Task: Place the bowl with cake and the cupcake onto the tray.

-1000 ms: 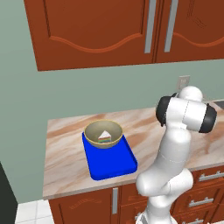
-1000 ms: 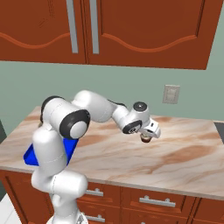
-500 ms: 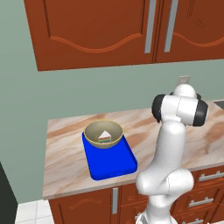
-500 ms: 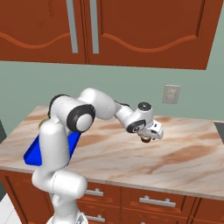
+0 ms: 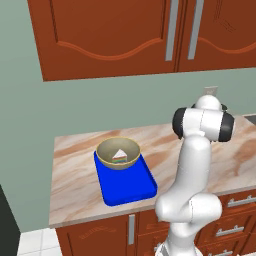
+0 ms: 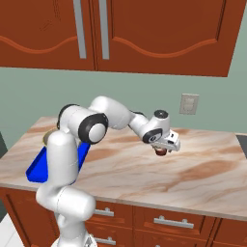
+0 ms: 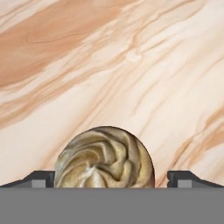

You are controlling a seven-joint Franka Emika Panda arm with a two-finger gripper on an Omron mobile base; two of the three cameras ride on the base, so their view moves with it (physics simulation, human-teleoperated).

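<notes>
Pincer (image 6: 163, 148) has the cupcake (image 7: 105, 157) between its open tips, still on the marble worktop (image 6: 193, 169) at right-center of the right base view; the pincer sits slightly further right and higher than half a second ago. Bowl (image 5: 118, 153) with cake (image 5: 119, 155) stays on the blue tray (image 5: 127, 186), left-center of the left base view.

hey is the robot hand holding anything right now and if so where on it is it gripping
No, the hand holds nothing yet; the cupcake stands on the counter, one finger on either side of it.
</notes>
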